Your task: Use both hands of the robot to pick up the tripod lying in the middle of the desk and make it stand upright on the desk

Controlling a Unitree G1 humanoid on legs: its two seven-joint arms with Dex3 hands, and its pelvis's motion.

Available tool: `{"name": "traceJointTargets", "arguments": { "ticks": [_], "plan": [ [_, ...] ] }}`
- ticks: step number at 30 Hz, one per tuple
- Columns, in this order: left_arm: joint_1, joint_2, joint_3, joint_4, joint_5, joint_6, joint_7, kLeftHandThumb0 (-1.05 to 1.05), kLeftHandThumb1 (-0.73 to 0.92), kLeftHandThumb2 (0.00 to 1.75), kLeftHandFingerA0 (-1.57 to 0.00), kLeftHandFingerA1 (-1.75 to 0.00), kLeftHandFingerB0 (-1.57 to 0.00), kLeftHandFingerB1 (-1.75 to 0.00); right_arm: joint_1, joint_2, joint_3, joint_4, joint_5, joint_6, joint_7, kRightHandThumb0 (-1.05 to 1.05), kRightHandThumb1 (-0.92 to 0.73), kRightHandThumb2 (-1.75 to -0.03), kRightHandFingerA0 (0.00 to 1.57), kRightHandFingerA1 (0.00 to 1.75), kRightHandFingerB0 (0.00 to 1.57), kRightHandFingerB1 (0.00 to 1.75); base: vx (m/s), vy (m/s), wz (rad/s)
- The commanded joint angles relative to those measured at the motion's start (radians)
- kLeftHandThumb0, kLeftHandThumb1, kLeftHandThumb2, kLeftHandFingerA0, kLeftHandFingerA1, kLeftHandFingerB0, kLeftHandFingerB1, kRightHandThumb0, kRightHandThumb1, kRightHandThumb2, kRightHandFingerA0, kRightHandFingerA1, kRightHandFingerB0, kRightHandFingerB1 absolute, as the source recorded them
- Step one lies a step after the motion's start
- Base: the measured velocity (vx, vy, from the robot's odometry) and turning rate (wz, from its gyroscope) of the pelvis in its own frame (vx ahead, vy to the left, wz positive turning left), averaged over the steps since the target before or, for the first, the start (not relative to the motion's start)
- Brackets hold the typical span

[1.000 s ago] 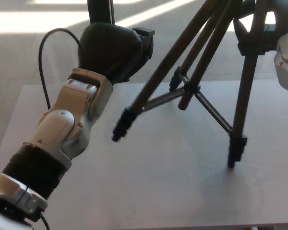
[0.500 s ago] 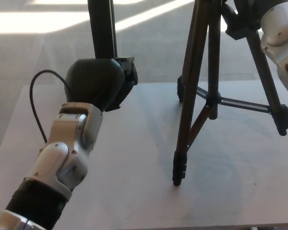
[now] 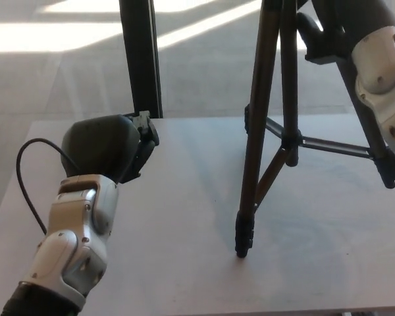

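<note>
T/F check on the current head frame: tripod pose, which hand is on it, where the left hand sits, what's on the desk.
1. The tripod lies flat on the desk. False: it is upright, legs spread.
2. The right hand is up at the tripod's upper part. True.
3. The left hand grips a tripod leg. False: it is clear of the tripod, over the desk's left side.
4. The near tripod leg's foot is down at the desk. True.

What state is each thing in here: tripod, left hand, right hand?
Tripod: upright, legs spread, near foot on the desk.
Left hand: low over the desk, apart from the tripod; grip unclear.
Right hand: up at the tripod's top by a leg; grip unclear.
</note>
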Motion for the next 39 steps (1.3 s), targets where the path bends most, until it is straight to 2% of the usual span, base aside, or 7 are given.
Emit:
{"name": "traceJointTargets", "arguments": {
  "ticks": [1, 7, 8, 17, 26, 31, 39],
  "plan": [
    [0.063, 0.035, 0.008, -0.034, -0.008, 0.032, 0.023, -0.09, 0.45, 0.73, -0.85, -1.75, -0.70, -1.66, 0.136, 0.013, 0.002, -0.007, -0.070, 0.020, 0.077, -0.24, -0.58, -1.06, 0.85, 1.75, 0.71, 1.51, 0.00, 0.000, 0.00],
    [0.081, 0.036, 0.011, -0.069, -0.025, 0.044, 0.001, -0.09, 0.49, 0.75, -0.84, -1.75, -0.60, -1.74, 0.170, 0.020, -0.029, -0.026, -0.096, 0.063, 0.097, -0.22, -0.53, -1.12, 0.85, 1.73, 0.74, 1.41, 0.00, 0.000, 0.00],
    [0.081, 0.039, 0.008, -0.064, -0.023, 0.039, 0.009, -0.13, 0.41, 0.87, -1.16, -1.39, -0.98, -1.28, 0.175, 0.023, -0.036, -0.026, -0.094, 0.057, 0.097, -0.23, -0.54, -1.10, 0.84, 1.73, 0.73, 1.42, 0.00, 0.000, 0.00],
    [0.082, 0.052, -0.003, -0.063, -0.022, 0.030, 0.014, -0.10, 0.47, 0.68, -0.84, -1.75, -0.64, -1.71, 0.187, 0.046, -0.072, -0.039, -0.079, 0.053, 0.141, -0.21, -0.50, -1.13, 0.82, 1.71, 0.81, 1.21, 0.00, 0.000, 0.00],
    [0.119, 0.058, 0.005, -0.095, -0.025, 0.063, -0.023, -0.43, 0.45, 0.64, -1.00, -1.64, -0.77, -1.41, 0.152, 0.067, -0.049, 0.000, -0.072, 0.104, 0.261, -0.40, -0.72, -0.61, 0.82, 1.01, 0.36, 0.35, 0.00, 0.000, 0.00],
    [0.129, 0.061, 0.006, -0.111, -0.032, 0.063, -0.045, -0.51, 0.48, 0.60, -0.90, -1.62, -0.76, -1.35, 0.116, -0.009, 0.058, -0.049, -0.078, 0.263, 0.491, -0.84, -0.67, -0.61, 0.00, 0.00, 0.00, 0.00, 0.00, 0.000, 0.00],
    [0.137, 0.064, 0.016, -0.137, -0.062, 0.048, -0.081, -0.58, 0.56, 0.57, -0.79, -1.60, -0.65, -1.45, 0.152, -0.051, 0.076, -0.072, -0.067, 0.240, 0.545, -0.99, -0.66, -0.61, 0.00, 0.00, 0.00, 0.00, 0.00, 0.000, 0.00]
  ]
}}
